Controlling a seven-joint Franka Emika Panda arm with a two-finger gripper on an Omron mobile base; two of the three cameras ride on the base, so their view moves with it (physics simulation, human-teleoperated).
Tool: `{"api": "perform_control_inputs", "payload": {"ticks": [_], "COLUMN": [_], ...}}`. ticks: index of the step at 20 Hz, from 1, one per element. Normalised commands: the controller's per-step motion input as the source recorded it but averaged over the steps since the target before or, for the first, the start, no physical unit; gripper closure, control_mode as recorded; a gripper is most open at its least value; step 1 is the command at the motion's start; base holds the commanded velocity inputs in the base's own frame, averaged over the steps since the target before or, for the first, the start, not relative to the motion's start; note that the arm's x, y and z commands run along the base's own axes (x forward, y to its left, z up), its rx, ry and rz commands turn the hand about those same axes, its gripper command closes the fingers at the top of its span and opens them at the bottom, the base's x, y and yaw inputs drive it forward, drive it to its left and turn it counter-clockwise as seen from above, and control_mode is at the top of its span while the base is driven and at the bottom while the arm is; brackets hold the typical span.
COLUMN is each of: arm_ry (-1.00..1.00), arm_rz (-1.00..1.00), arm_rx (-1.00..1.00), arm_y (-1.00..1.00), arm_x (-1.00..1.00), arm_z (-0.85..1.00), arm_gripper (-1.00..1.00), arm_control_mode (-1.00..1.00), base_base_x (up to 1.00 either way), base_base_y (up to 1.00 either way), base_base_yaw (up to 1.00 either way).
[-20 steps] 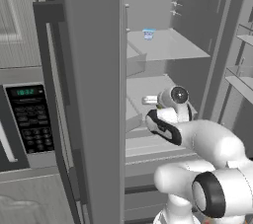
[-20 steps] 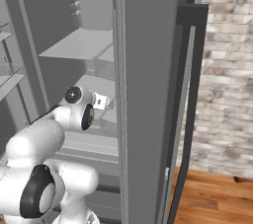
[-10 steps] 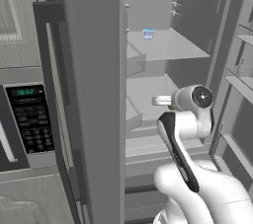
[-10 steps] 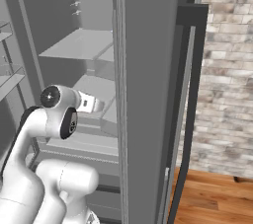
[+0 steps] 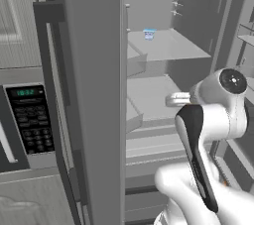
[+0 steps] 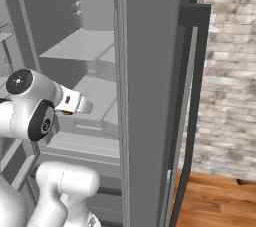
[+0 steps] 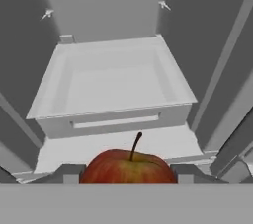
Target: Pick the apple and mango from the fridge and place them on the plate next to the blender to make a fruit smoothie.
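The apple (image 7: 128,168), red with a dark stem, sits at the bottom of the hand view between my gripper's dark fingertips (image 7: 69,172). My gripper (image 7: 127,174) is shut on the apple. The hand is inside the open fridge (image 5: 94,95) in front of the middle shelf, where the gripper (image 5: 173,100) points inward; from the other side the gripper (image 6: 82,105) is just left of the door edge. A small orange bit (image 5: 225,182) peeks from behind my arm, and I cannot tell whether it is the mango. The plate and blender are out of view.
A white drawer (image 7: 113,80) lies ahead of the hand. A small blue cup (image 5: 149,33) stands on the upper shelf. The microwave (image 5: 30,120) is left of the fridge door. A brick wall (image 6: 230,71) and wood floor (image 6: 220,206) lie to the right.
My arm has folded back. The hand has pulled back from the middle shelf with the apple in it.
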Motion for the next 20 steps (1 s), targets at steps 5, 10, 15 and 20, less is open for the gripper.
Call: {"api": "perform_control_inputs", "payload": {"ticks": [5,10,15,20], "arm_ry": [0.12,0.00,0.00,0.00], "arm_rz": [0.02,0.00,0.00,0.00], "arm_rx": [-0.03,0.00,0.00,0.00], "arm_y": [0.02,0.00,0.00,0.00], "arm_x": [-0.92,0.00,0.00,0.00], "arm_z": [0.21,0.00,0.00,0.00], "arm_gripper": [1.00,1.00,1.00,1.00], "arm_control_mode": [-1.00,1.00,1.00,1.00], "base_base_x": [0.00,-1.00,-0.87,-0.30], "base_base_y": [0.00,-0.04,0.02,0.42], "base_base_yaw": [0.00,0.31,0.77,0.94]}}
